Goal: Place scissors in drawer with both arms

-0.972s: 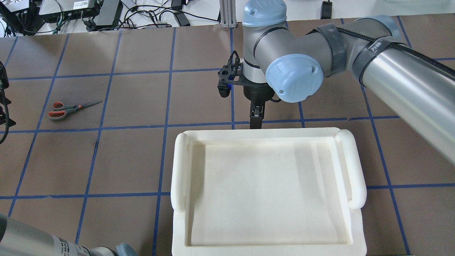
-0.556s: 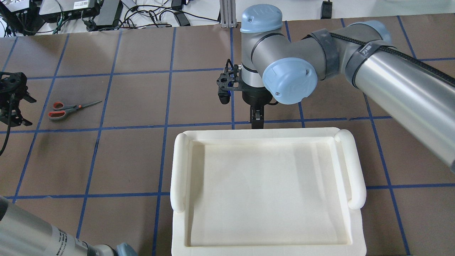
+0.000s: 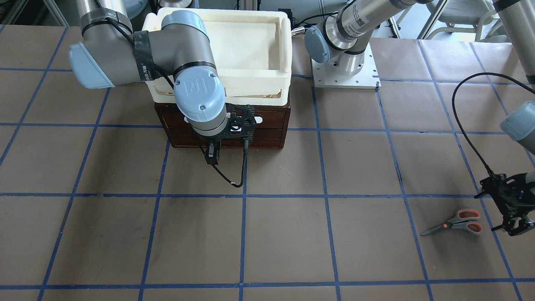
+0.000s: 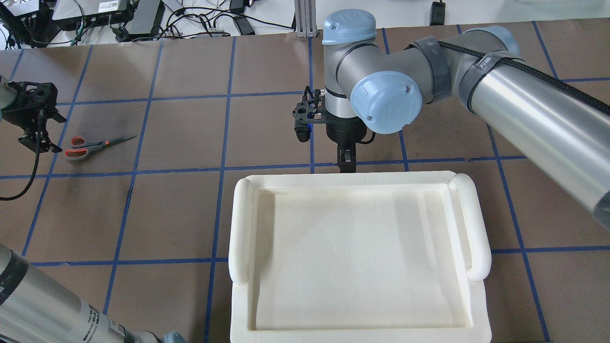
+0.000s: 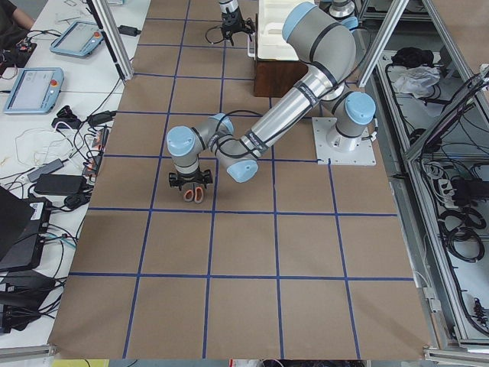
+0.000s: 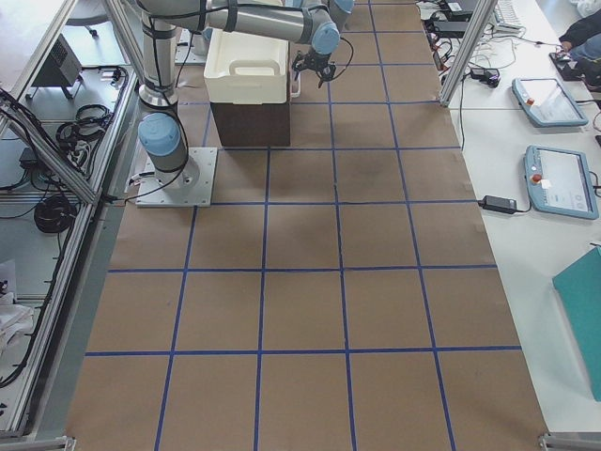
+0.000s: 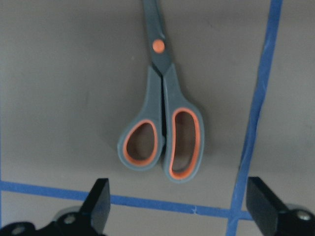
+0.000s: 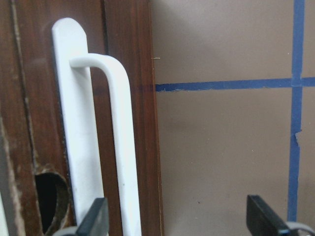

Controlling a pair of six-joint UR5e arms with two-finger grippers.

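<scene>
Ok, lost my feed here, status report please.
Left gripper open, poised at scissors, nothing held. Right gripper open at drawer handle; drawer shut. Scissors flat on table, no obstruction seen.

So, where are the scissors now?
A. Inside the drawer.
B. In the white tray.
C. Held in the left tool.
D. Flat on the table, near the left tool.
D: the scissors lie flat on the table, beside the open left tool, which does not touch them.

Bare surface lies open all round the scissors ahead of the left claw, while the drawer has a handle standing off its front with a gap behind, beneath the tray.
</scene>
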